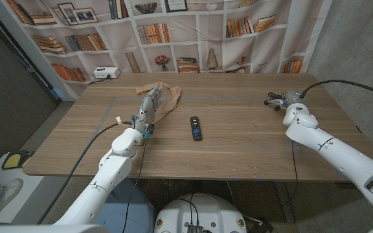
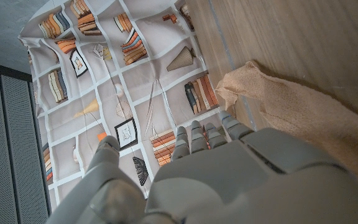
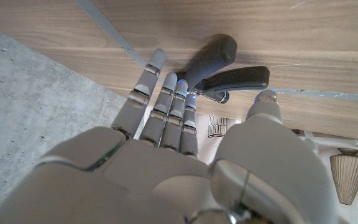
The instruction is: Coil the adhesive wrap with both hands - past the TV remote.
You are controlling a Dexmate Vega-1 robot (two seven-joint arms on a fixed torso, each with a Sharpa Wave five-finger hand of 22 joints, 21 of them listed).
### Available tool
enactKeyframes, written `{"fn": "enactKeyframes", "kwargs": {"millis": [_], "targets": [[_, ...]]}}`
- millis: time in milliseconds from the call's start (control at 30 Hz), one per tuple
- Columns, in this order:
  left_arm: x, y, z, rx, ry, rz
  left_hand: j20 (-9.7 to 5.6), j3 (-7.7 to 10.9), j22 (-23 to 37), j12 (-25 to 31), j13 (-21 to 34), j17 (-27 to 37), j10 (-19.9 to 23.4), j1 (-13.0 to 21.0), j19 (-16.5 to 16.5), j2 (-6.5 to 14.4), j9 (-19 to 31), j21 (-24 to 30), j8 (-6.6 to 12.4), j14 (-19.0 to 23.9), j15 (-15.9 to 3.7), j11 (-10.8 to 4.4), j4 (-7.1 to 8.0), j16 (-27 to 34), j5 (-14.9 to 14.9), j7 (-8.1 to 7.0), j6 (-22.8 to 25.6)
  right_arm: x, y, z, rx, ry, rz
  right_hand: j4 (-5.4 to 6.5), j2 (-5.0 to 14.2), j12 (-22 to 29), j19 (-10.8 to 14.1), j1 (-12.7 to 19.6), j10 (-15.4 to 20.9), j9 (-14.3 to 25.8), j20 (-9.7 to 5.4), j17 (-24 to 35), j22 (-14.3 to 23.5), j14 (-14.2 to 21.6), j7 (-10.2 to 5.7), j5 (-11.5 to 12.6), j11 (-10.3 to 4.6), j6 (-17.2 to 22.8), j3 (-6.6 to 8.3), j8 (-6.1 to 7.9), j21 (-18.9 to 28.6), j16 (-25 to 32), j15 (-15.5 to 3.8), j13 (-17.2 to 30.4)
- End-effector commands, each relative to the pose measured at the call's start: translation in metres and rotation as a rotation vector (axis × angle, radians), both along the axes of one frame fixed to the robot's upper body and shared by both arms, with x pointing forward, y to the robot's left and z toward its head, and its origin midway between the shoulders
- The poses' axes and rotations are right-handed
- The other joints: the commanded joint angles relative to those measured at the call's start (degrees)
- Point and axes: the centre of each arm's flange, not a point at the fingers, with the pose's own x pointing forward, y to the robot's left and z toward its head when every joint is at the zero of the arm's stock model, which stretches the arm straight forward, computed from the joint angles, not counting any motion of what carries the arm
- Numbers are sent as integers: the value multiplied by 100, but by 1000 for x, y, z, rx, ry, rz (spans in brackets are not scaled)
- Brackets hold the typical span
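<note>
Black remote (image 1: 196, 128) sits mid-table, left hand (image 1: 149, 105) fingers apart at the tan wrap (image 1: 167, 98), right hand (image 1: 282, 100) spread beside dark handles (image 3: 229, 68).

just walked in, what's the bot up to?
The left robot hand is at the tan adhesive wrap, which lies loose on the table beyond and left of the TV remote; a firm grip isn't visible. The right robot hand is far off, its fingers by black-handled pliers. No coiling done yet.

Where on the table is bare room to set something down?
Bare wood lies between the TV remote and the right hand, and along the near edge. It is crowded at the left hand, on the adhesive wrap.
</note>
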Motion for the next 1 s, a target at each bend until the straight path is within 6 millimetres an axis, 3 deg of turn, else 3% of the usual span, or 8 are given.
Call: {"fn": "enactKeyframes", "kwargs": {"millis": [33, 567, 1000], "targets": [[-3, 5, 0, 1, -7, 6, 21, 11, 24, 23, 28, 12, 44, 18, 9, 47, 11, 1, 40, -23, -25, -2, -23, 29, 20, 14, -12, 1, 5, 4, 12, 3, -17, 46, -7, -4, 51, -91, 57, 9, -22, 11, 14, 38, 19, 3, 7, 50, -34, -2, 40, 13, 6, 9], [-3, 8, -3, -1, 0, 3, 23, 11, 24, 23, 29, 12, 48, 29, 8, 54, 10, 0, 58, -26, -18, -15, -26, 27, 20, 5, -1, 6, 11, 8, 14, 33, -54, 247, 87, -12, 95, -436, 179, 14, 4, -6, 24, 162, 47, 59, 55, 153, -130, 0, 51, 10, 39, 6], [-2, 10, -3, 0, 2, 0, 10, 8, 24, 21, 30, 12, 45, 34, 14, 54, 9, 3, 65, -28, -19, -6, -27, 26, 20, 7, 0, 10, 11, 8, 5, 59, -89, 231, 113, -69, 15, -405, 125, 11, 73, -27, 26, 106, 41, 99, 40, 139, -125, -31, 13, -54, 53, 6]]}}
